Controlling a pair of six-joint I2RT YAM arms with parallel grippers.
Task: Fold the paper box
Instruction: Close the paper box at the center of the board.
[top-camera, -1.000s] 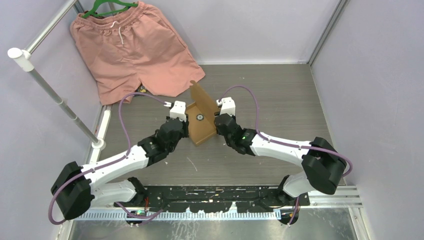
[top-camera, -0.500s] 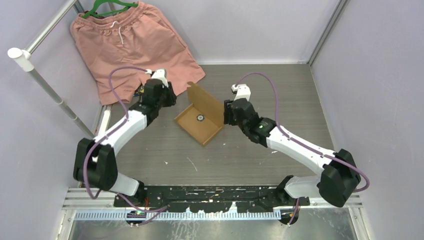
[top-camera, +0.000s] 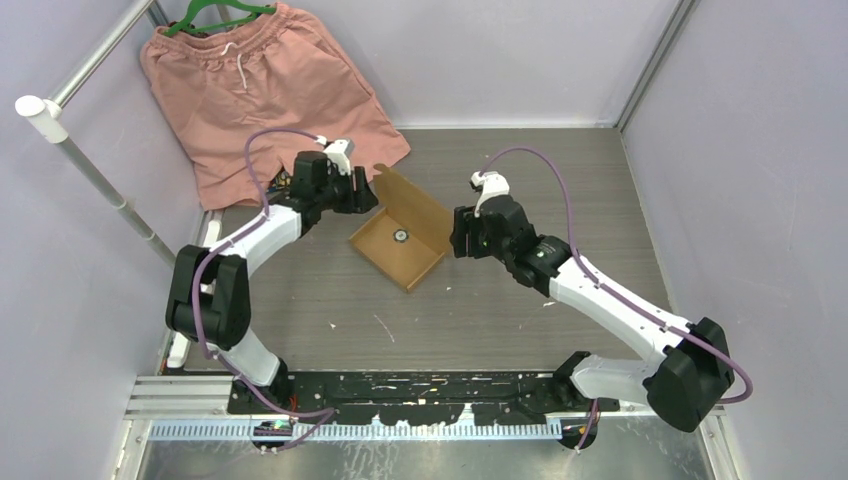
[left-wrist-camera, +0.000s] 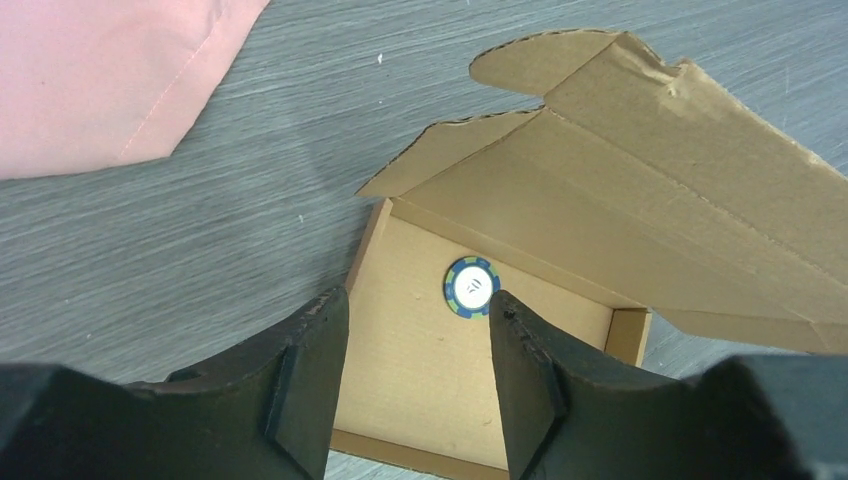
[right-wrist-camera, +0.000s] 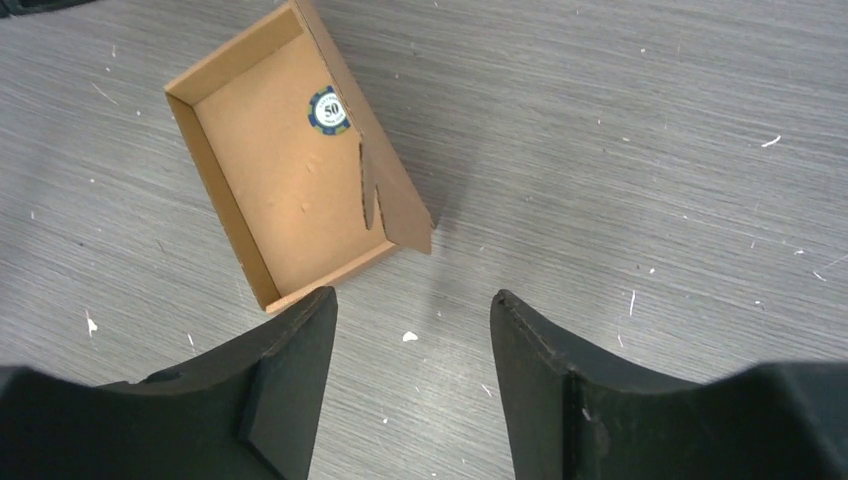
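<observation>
— Between our two grippers, near the middle of the table (top-camera: 560, 190), the paper box (top-camera: 385, 255) sits corner-on to us, touching neither. How do we expect it to handle?

— Light, we'd judge, and likely to skate on that smooth top if we push from one side only. Corrugated board is stiff across a panel and gives along its creases, so the lid (left-wrist-camera: 640, 190) should swing on its hinge line and may spring back when let go. Pinch too hard and we dent it.

— So where do we take hold?

— We'd take the lid's free long edge or its rounded tab, thin enough for a pinch, while the other arm braces a low tray wall. The left gripper (left-wrist-camera: 415, 310) looks down over the near wall with its fingers parted and nothing between them. The right gripper (right-wrist-camera: 412, 305) hangs just off the box's end, jaws also apart and empty.

— And how does it look to us?

— Plain brown, a shallow rectangular tray with low walls already up. The lid stands tilted from the far long side, its edges ragged, with side flaps loose. A blue-and-white poker chip (left-wrist-camera: 471, 286) lies flat on the floor inside, close to the hinge wall. The pink shorts (top-camera: 270, 90) lie near the lid's tab, apart from it.
</observation>
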